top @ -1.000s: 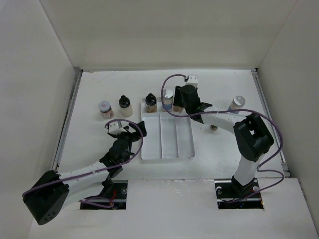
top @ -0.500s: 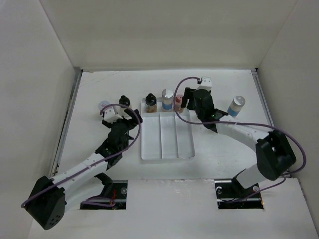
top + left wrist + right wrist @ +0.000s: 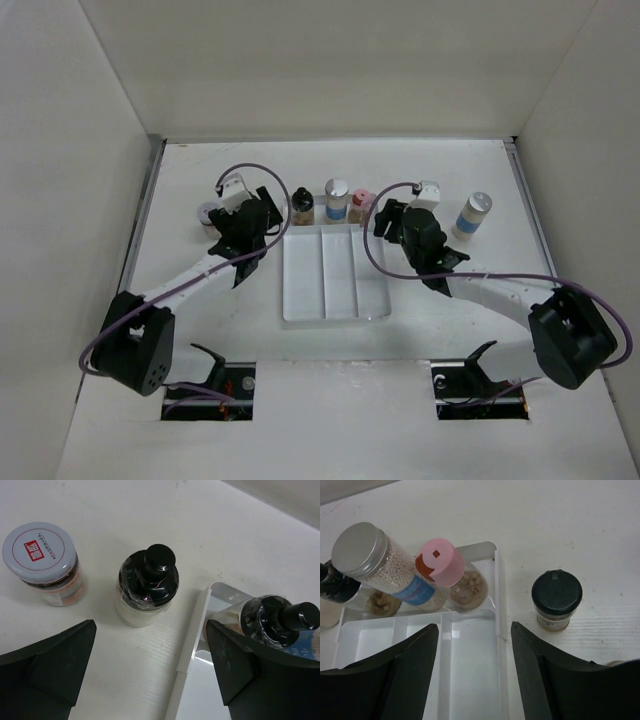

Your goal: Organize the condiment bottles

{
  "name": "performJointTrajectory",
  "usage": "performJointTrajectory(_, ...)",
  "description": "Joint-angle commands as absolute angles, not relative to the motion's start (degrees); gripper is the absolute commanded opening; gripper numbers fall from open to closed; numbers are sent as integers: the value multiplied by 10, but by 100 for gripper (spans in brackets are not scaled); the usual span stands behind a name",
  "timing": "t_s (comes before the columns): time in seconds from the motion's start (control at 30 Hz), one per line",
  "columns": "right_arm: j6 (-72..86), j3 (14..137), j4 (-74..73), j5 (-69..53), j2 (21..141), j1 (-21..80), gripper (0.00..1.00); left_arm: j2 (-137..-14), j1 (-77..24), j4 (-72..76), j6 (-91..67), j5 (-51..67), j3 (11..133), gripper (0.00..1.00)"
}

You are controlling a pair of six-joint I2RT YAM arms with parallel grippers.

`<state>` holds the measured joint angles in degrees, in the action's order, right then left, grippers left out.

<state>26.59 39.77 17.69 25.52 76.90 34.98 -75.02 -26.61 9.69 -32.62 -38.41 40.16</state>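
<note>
Left wrist: grey-lidded jar (image 3: 40, 550), red stamp on lid (characters illegible).

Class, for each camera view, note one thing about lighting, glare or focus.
Top external: flat, bright light, the white table nearly washed out, shadows faint. Left wrist: glare streaks on the middle black-capped bottle. Right wrist: the silver cap is crisp, the dark end effector fingers featureless.
</note>
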Motion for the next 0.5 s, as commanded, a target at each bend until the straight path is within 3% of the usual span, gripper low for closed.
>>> performJointTrajectory(0.0,259,395,265,263,758,361,73,-765,-260,92,-293,-386,459,92)
performJointTrajectory(0.07,252,394,269,270,766,361,79,-784,-254,91,-281,-393,478,90)
performJointTrajectory(0.47,247,377,283,269,727,361,84,-888,-225,80,-266,-408,531,80)
